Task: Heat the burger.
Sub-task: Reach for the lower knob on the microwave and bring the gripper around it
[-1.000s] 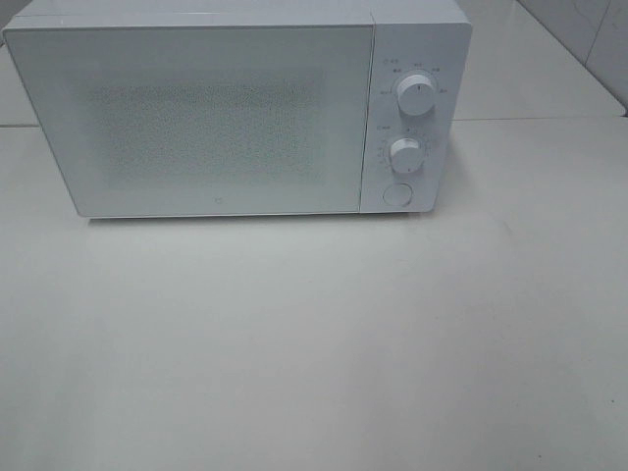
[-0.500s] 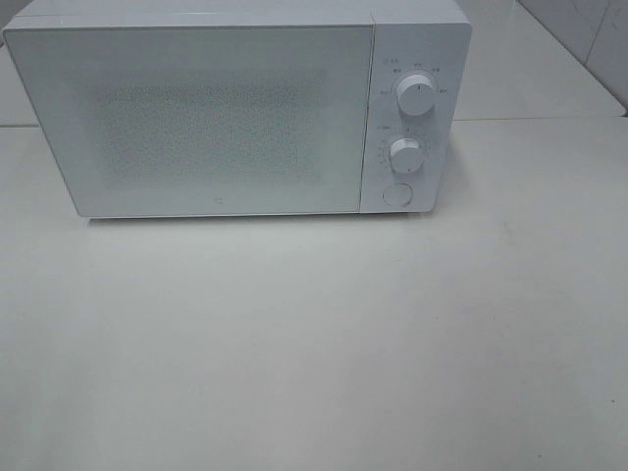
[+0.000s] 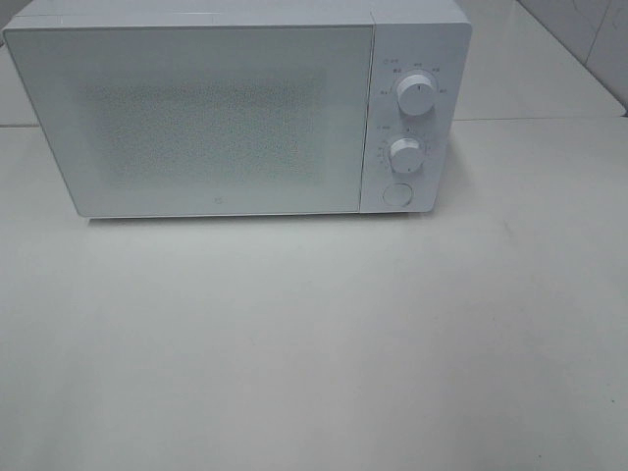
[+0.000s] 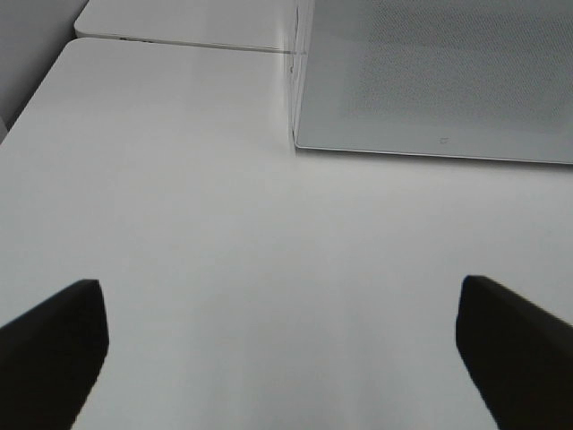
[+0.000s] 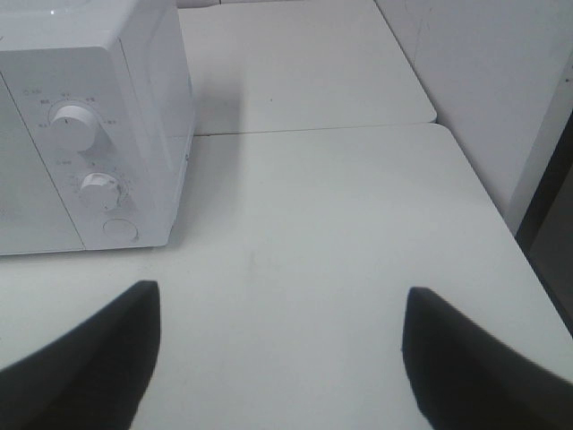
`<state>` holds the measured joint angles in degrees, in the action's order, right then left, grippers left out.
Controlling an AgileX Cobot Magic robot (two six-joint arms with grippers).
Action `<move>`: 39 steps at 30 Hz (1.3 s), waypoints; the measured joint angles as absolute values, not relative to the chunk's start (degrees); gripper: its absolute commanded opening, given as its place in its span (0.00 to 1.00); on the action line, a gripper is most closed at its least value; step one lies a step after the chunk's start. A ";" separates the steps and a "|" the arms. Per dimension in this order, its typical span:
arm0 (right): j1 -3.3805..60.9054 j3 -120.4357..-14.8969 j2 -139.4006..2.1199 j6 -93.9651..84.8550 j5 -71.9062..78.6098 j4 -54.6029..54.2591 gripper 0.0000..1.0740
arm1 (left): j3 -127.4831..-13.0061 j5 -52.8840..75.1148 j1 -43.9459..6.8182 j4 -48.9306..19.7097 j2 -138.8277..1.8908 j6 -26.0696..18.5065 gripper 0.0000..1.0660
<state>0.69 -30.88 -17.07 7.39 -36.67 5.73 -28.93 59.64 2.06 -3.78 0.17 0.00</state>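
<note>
Table (image 3: 314, 343): white and matte, running wide in front of the microwave (image 3: 432, 39). A seam behind the microwave joins a second tabletop.
Room: pale tiled wall (image 3: 589, 39) beyond the microwave's knob side.
Microwave: white box, door (image 3: 196, 118) closed. The window is frosted and speckled, and nothing reads through it.
Controls: upper knob (image 3: 416, 96), lower knob (image 3: 404, 154) and round button (image 3: 396, 194), stacked beside the door.
Left gripper (image 4: 279, 291): jaws spread wide and empty, above the table in front of the door.
Right gripper (image 5: 279, 294): jaws apart and empty, in front of the knob side.
Burger: not showing in any view. Whether it is behind that door, cannot tell.
</note>
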 measured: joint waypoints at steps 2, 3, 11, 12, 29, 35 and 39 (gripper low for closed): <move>0.69 -30.88 -17.99 7.39 -35.75 5.67 0.68 | -28.93 59.64 2.06 -3.78 0.17 0.00 0.92; 0.69 -30.88 -20.28 7.39 -33.80 5.56 0.68 | -28.93 59.64 2.06 -3.78 0.17 0.00 0.92; 0.69 -30.88 -28.42 7.56 -25.95 5.50 0.68 | -28.93 59.64 2.06 -3.78 0.17 0.00 0.92; 0.69 -30.88 -29.28 7.62 -24.69 5.50 0.68 | -28.93 59.64 2.06 -3.78 0.17 0.00 0.92; 0.69 -29.97 -45.95 7.62 -5.50 5.33 0.68 | -28.93 59.64 2.06 -3.78 0.17 0.00 0.92; 0.69 -23.72 -50.71 7.62 7.79 5.33 0.68 | -28.93 59.64 2.06 -3.78 0.17 0.00 0.92; 0.69 -20.63 -54.60 7.62 15.36 5.21 0.68 | -28.93 59.64 2.06 -3.78 0.17 0.00 0.92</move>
<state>0.69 -20.63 -54.60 7.62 15.36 5.21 -28.93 59.64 2.06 -3.78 0.17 0.00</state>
